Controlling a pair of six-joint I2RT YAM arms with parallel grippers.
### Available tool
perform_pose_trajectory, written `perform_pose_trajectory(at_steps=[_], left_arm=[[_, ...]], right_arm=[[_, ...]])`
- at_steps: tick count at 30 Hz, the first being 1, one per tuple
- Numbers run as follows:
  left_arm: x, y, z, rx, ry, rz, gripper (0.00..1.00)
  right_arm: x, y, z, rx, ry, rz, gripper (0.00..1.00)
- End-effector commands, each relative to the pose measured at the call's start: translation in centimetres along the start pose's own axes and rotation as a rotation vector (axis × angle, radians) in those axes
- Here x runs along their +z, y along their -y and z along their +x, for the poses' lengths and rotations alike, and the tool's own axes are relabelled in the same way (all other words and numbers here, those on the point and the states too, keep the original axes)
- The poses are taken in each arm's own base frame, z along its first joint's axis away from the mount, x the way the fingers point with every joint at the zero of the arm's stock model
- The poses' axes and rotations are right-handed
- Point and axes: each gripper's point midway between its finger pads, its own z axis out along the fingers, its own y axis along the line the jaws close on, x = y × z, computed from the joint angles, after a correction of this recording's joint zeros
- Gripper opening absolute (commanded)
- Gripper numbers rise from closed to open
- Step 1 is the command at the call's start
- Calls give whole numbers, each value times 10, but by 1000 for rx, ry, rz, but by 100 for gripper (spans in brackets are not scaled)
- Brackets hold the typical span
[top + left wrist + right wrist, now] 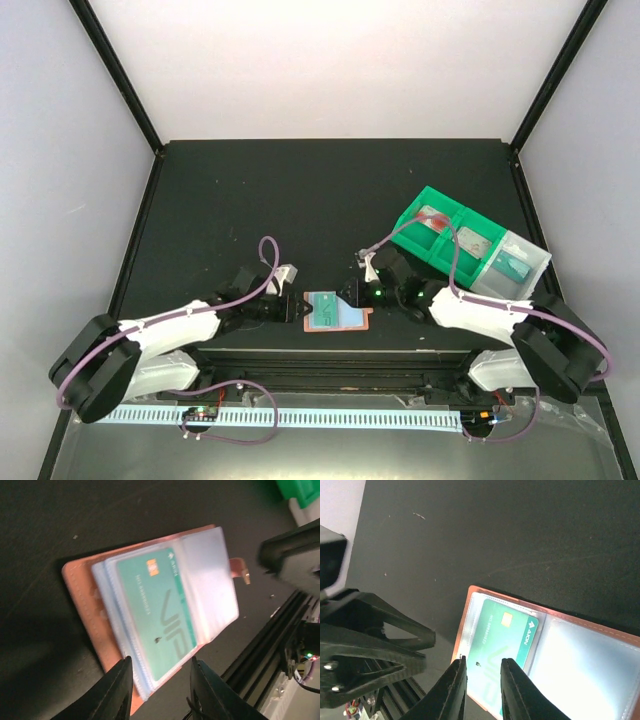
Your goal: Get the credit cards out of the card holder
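Between parted fingers of L claw (161, 665): near edge of card holder (82, 595), lying open, green card (155, 615) in clear sleeve (210, 585). R claw (482, 662) over same card, gap narrow; grip can't tell.

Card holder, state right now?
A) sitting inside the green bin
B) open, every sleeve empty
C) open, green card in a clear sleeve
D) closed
C: the card holder lies open between the two arms, and both wrist views show a green card tucked in one of its clear sleeves.
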Motion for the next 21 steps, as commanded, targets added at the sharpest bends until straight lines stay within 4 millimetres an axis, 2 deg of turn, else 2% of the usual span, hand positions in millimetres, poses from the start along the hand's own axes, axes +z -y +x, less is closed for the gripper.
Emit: perform_pose_trajectory(at_steps=[1,9,12,14,21], left_arm=[[-7,29,-18,40,67,109,32],[4,26,-16,46,43,119,13],[10,27,-10,52,13,153,2],[13,28,-7,52,7,171,2],[25,10,3,35,-28,128,2]], right_arm=[[6,1,4,0,5,-14,21],[19,7,18,30,-37,-11,22],[24,7,23,32,-55,-17,22],[27,9,25,35,-60,-7,22],[30,15,25,43,-52,17,22]])
